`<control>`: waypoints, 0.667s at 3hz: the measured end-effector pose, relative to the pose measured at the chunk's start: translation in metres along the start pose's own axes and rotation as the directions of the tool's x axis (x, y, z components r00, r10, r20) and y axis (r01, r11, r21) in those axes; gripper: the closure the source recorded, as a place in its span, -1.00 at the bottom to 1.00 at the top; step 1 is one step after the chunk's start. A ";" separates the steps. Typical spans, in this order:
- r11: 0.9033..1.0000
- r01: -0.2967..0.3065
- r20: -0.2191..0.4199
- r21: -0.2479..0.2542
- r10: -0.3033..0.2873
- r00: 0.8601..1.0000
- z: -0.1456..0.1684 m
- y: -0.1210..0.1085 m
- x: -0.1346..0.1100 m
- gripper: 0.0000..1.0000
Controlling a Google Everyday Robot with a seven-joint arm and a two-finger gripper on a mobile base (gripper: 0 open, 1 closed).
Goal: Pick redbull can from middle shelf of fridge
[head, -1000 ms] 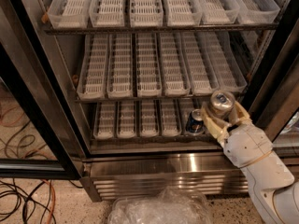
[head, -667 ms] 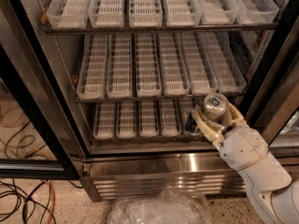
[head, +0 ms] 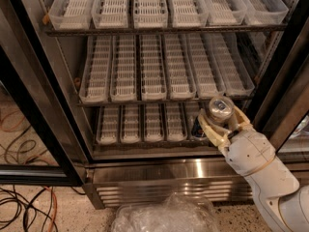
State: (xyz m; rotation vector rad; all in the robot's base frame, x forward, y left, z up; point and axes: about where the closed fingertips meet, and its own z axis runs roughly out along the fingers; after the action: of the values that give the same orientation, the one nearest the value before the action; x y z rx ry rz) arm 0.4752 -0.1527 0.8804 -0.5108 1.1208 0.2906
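Observation:
My gripper is at the lower right, in front of the open fridge, just below the front edge of the middle shelf. Its tan fingers are shut on the redbull can, a slim can held upright with its shiny silver top facing the camera. The can is out of the shelf's white lane trays, which show nothing on them. A darker blue can stands behind the gripper on the bottom rack, partly hidden.
The black door frame runs down the left, and another black frame stands close to the right of the arm. The stainless louvred base is below. Crumpled clear plastic and cables lie on the floor.
The gripper has moved slightly left with the can in it, drawing back from the shelf front. Nothing else has moved.

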 end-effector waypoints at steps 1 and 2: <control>0.997 -0.007 0.014 -0.071 0.008 1.000 0.004 0.013 -0.009 1.00; 0.974 -0.076 0.032 -0.213 0.084 0.996 0.010 0.050 -0.023 1.00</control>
State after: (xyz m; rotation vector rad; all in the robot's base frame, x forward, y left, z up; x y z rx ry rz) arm 0.4499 -0.1047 0.8925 -0.6456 1.0778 0.4923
